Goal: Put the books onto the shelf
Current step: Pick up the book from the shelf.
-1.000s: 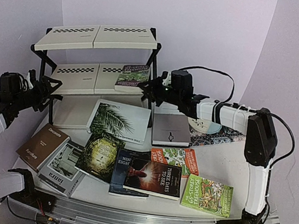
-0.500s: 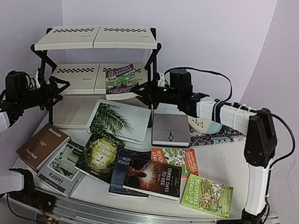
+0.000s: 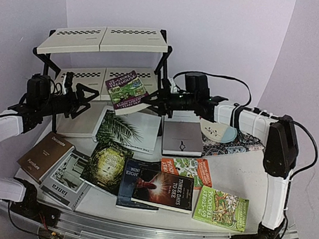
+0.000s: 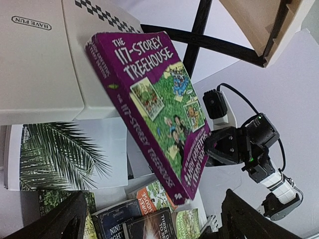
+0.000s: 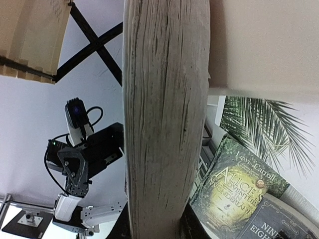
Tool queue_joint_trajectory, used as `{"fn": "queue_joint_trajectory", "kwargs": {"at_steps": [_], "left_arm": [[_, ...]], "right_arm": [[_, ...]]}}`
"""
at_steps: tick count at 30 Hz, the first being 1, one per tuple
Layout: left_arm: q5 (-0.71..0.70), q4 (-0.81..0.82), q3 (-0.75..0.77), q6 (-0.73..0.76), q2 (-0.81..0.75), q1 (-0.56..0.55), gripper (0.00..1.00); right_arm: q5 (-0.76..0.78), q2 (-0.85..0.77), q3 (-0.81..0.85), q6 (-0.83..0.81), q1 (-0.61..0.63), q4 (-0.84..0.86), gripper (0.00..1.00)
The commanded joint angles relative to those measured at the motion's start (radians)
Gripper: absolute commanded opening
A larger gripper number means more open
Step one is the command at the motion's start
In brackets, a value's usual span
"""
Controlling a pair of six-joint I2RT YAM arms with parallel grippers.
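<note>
Purple paperback: the 117-Storey Treehouse book (image 3: 126, 89) hangs tilted in the air, just before the shelf (image 3: 79, 39), over the far side of the tabletop (image 3: 229, 166).
Right gripper (image 3: 152, 99): clamped on the book's right-hand end.
Left gripper (image 3: 85, 100): fingers spread wide, empty, near the book's free end but apart.
Long axis: runs leftward from the right fingers, spine toward the left arm.
Room: lower tier (image 3: 85, 81) just behind; frame post (image 3: 164, 67) close on the right.

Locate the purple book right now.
In the top view the purple book hangs tilted left of centre, clamped in the right gripper, before the shelf's lower tier, above the palm-leaf book.
</note>
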Motion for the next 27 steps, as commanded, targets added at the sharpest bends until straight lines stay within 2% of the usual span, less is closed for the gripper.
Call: {"fn": "queue_joint_trajectory", "kwargs": {"at_steps": [1, 10, 20, 27], "left_arm": [[0.009, 0.084, 0.073, -0.05, 0.03, -0.004, 0.95], [0.008, 0.084, 0.108, -0.078, 0.057, -0.003, 0.92], [0.051, 0.076, 0.154, -0.076, 0.119, 0.003, 0.91], [0.055, 0.066, 0.15, -0.077, 0.12, 0.023, 0.96]], "right_arm": [[-0.141, -0.111, -0.024, -0.064, 0.01, 0.006, 0.0], [-0.218, -0.174, -0.078, -0.084, 0.014, 0.008, 0.0], [-0.233, -0.274, -0.161, -0.095, 0.029, 0.017, 0.0], [-0.224, -0.335, -0.206, -0.107, 0.03, 0.015, 0.0]]}}
